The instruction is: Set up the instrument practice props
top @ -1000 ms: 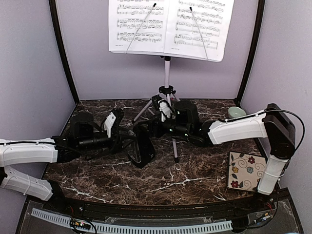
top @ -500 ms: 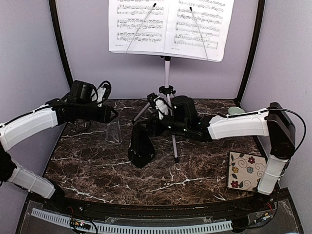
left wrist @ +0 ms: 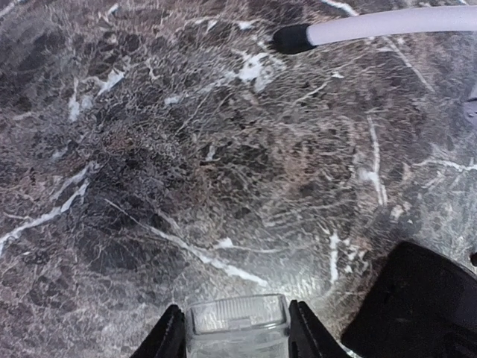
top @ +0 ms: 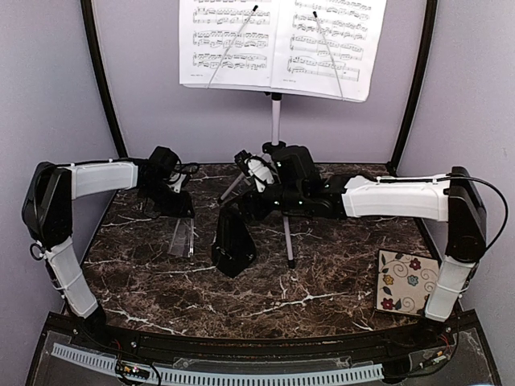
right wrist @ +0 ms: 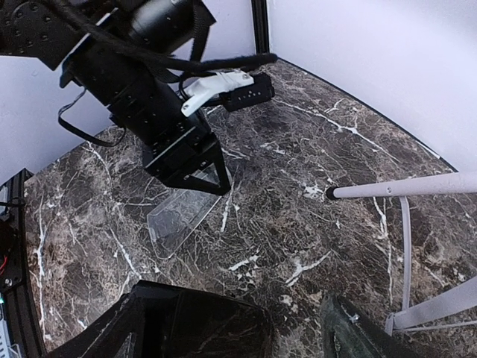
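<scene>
The white music stand's silver pole [top: 276,121] rises at the back, and its desk carries two music sheets [top: 280,44]. In front of the tripod the black pyramid metronome [top: 233,245] stands upright on the table. My left gripper [top: 179,213] is shut on a clear plastic cover [top: 181,236] and holds it tilted down to the table, left of the metronome. The left wrist view shows the cover [left wrist: 237,322] pinched between the left gripper [left wrist: 237,339] fingers. My right gripper [top: 244,205] hovers open just behind the metronome [right wrist: 194,321], with both of its fingers [right wrist: 361,332] showing.
A tripod leg [right wrist: 406,186] with a black foot reaches toward the left gripper's side. At the right front lies a floral tile [top: 408,281]. A pale green bowl [top: 391,184] is partly hidden behind the right arm. Dark posts and purple walls close off the back corners.
My left arm pulled the clear cover away from the metronome, swung to the back left, then lowered it toward the table. My right gripper rose slightly and widened.
</scene>
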{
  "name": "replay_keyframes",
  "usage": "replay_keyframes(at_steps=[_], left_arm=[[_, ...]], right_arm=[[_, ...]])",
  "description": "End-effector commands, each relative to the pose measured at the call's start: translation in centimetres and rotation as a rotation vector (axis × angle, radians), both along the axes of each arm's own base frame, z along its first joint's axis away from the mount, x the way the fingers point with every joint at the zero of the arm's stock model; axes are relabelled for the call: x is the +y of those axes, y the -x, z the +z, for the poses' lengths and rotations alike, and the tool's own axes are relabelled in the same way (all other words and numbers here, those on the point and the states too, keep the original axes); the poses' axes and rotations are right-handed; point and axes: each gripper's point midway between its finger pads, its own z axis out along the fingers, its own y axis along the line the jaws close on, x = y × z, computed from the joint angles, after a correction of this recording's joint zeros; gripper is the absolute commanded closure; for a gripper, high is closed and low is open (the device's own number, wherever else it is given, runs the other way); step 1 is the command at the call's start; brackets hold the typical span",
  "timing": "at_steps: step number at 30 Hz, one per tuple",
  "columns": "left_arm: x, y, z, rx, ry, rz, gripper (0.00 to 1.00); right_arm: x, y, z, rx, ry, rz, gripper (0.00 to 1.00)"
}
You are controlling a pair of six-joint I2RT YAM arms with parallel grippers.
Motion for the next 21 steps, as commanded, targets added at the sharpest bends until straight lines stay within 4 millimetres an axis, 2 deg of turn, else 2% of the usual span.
replay_keyframes(at_steps=[1,5,13,15,17,21], left_arm=[[0.5,-0.9,-1.1,0.039,0.002,0.004,0.80],[1.3,-1.4,-2.6,0.067,-0.013,0.015,0.76],[2.6,-1.9,-3.9,0.095,-0.031,0.028,0.50],[2.5,-1.8,-3.3,0.087,-0.025,0.019,0.44],[2.4,-2.0,-2.2,0.057,-0.009,0.015,0.33],[2.0,-1.9,0.6,-0.017,0.029,0.005,0.28]], right_arm=[[-0.6,1.3,-3.2,0.070,0.146,0.016,0.16],[-0.3,0.9,-0.4,0.047,0.108,0.003,0.13],[-0.7,1.3,3.1,0.033,0.043,-0.004,0.03],[-1.1,1.4,3.9,0.025,0.031,-0.010,0.02],[-1.5,1.7,4.5,0.020,0.022,-0.015,0.01],[-2.8,2.5,4.0,0.040,0.039,-0.025,0.03]])
